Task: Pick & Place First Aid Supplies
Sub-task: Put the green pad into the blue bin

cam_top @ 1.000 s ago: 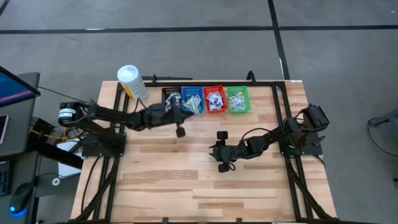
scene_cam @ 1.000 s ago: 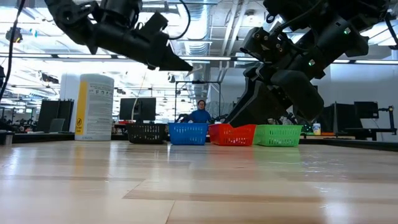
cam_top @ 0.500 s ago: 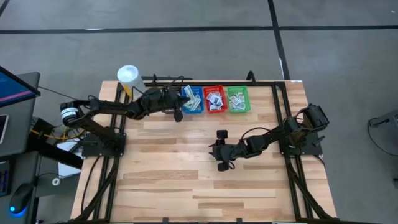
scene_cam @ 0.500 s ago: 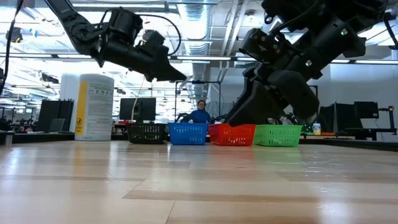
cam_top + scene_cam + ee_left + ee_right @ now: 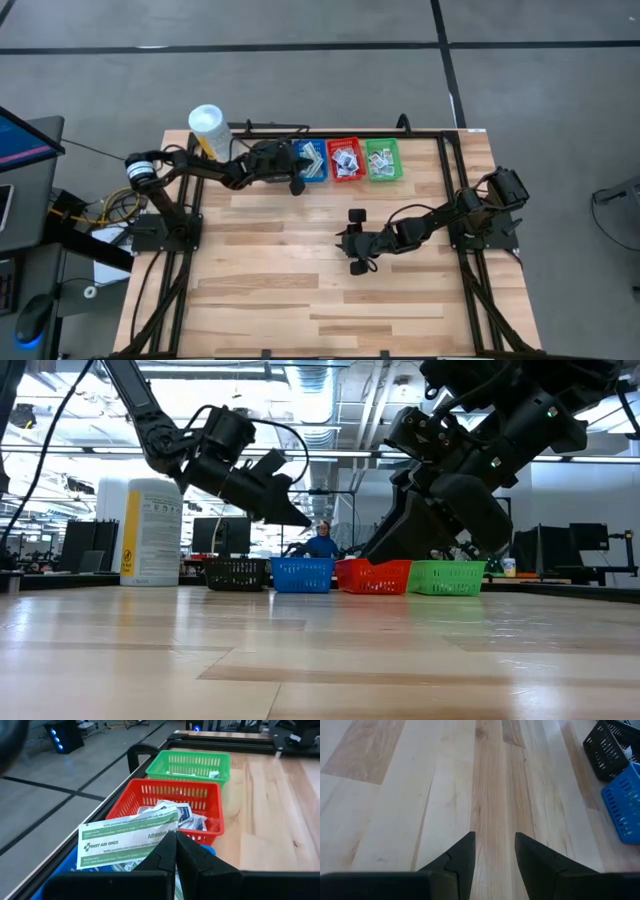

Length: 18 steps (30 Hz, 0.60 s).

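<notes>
- Right gripper waits low over bare table, fingers parted, grasping nothing;
- left gripper, fingers clenched on a pale-green strip (printed side up), hangs above the blue basket;
- packets fill the red basket.

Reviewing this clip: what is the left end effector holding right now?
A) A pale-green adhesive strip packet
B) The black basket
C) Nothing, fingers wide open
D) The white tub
A: in the left wrist view the left end effector is pinched shut on a pale-green strip packet, above the blue basket and next to the red basket.
</notes>
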Each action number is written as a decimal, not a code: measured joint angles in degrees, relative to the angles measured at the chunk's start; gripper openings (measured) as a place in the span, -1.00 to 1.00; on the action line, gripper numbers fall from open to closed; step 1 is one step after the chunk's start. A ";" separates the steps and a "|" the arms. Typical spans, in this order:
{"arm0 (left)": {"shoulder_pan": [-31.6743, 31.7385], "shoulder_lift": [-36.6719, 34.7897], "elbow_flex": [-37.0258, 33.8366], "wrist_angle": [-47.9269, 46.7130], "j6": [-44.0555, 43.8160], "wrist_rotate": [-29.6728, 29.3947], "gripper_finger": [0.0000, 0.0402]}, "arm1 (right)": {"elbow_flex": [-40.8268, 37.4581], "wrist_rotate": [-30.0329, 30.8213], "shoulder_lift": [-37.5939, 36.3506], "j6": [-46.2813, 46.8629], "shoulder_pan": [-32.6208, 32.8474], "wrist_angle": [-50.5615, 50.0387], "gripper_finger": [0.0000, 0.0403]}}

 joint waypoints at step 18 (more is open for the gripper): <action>0.00 2.02 0.56 -0.23 -3.23 -0.04 -0.91 | 0.00 -0.02 -0.02 0.00 0.02 -0.26 -0.35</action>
